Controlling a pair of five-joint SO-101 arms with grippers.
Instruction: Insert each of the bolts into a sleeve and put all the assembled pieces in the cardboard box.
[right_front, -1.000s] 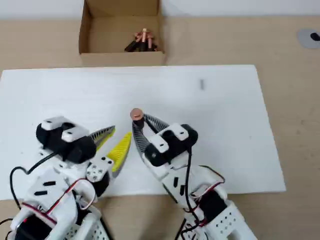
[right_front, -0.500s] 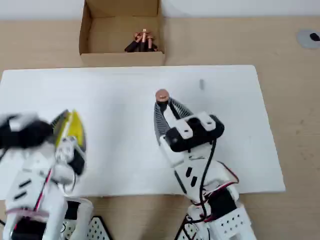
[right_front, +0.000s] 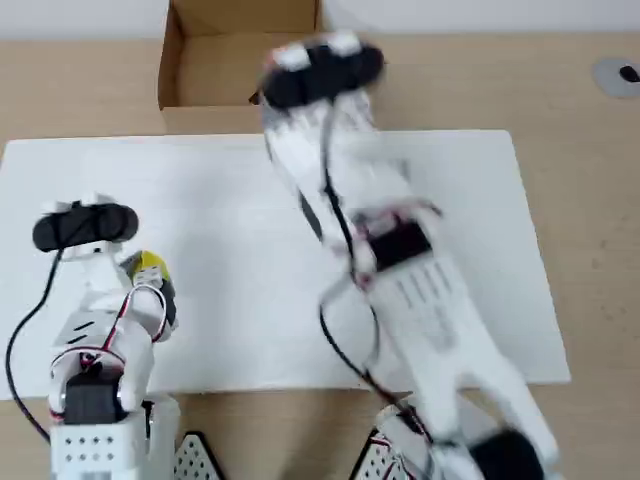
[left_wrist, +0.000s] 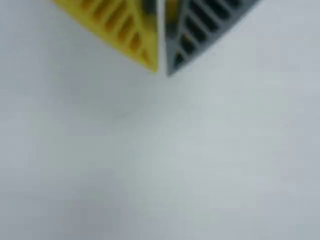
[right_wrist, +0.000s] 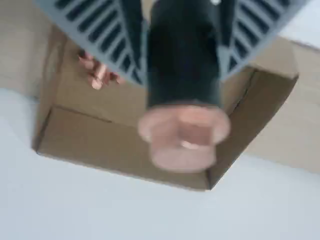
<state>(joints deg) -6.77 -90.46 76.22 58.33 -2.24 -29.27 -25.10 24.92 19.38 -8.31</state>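
My right gripper (right_wrist: 182, 60) is shut on an assembled piece (right_wrist: 183, 107), a black sleeve with a copper bolt head sticking out of its end. It hangs over the cardboard box (right_wrist: 125, 145), near its front wall. In the high view the right arm (right_front: 330, 90) stretches across the white sheet to the cardboard box (right_front: 185, 60) and hides most of what lies inside. Copper ends of other assembled pieces (right_wrist: 97, 72) lie in the box. My left gripper (left_wrist: 161, 62), one finger yellow and one grey, is shut on nothing above the white sheet (left_wrist: 175, 160); it stands at the left (right_front: 145, 265).
The white sheet (right_front: 200, 200) covers part of the wooden table (right_front: 580, 150). A small grey disc (right_front: 618, 75) lies at the far right edge. A faint grey mark (right_front: 404, 168) shows on the sheet by the right arm.
The right arm swung from mid-sheet to the box, carrying the assembled piece. The left arm pulled back to the left and its gripper went from open to shut.
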